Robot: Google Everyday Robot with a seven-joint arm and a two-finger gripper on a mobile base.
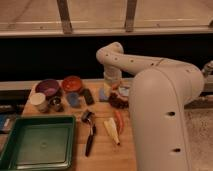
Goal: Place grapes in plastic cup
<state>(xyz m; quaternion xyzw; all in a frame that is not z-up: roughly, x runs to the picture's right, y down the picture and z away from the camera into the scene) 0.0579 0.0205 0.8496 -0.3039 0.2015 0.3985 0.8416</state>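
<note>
The green tray (39, 144) fills the near picture-left corner of the wooden table (106, 156), and everything else is placed from it. Just past the tray's far edge stand four vessels: a white cup (37, 100) and a small metal cup (56, 103) closest to that edge, then a purple bowl (48, 87) and an orange bowl (72, 83) farther back. The plastic cup (73, 99), small and blue, stands upright just beyond the tray's far picture-right corner. A dark block-like object (88, 96) sits a little farther from the tray on the same line. The grapes (117, 100), a dark red lump, lie on the wood well to the picture-right of the tray, about as far back as the plastic cup and apart from it. The white arm (130, 62) bends down from above. The gripper (106, 91) hangs above the grapes, well clear of the table — its jaws stand spread, holding nothing. Whether it touches the grapes I cannot tell. Along the tray's picture-right wall lies a black-handled utensil (90, 135). Farther from the tray lie a pale yellow object (111, 129) and a red chili pepper (119, 120).
</note>
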